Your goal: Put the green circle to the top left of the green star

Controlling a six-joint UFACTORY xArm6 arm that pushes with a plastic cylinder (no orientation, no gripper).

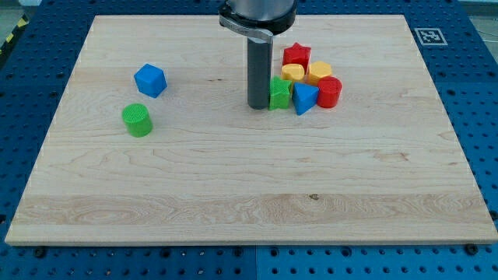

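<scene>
The green circle (138, 120) stands on the wooden board (249, 194) at the view's left. The green star (279, 92) sits near the top middle, at the left edge of a cluster of blocks. My tip (257, 106) is down on the board right against the green star's left side, far to the right of the green circle.
A blue cube (150, 80) lies above and right of the green circle. The cluster beside the green star holds a red star (296, 55), a yellow heart (292, 73), a yellow hexagon (319, 72), a blue triangle (304, 98) and a red cylinder (330, 92).
</scene>
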